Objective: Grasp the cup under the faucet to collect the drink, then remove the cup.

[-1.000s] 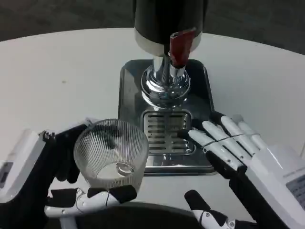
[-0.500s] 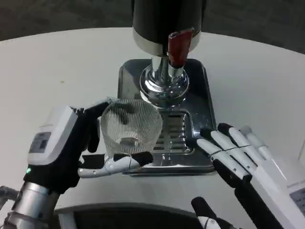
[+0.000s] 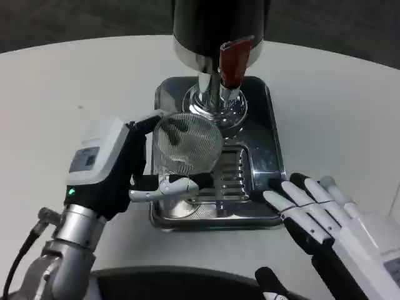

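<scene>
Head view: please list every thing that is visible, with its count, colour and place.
cup: one, clear ribbed glass, over the tray's left part, held just left of the faucet.
faucet: one, chrome, with a red handle, at the tray's far middle.
dispenser body: one, black, at top centre.
drip tray: one, silver metal, slotted grate, table centre.
table: one, white.
left hand: one, white and black, fingers around the cup.
right hand: one, white and black, fingers spread at the tray's right corner.

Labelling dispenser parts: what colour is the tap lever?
Red, clearest in the head view: the lever above the cup.
</scene>
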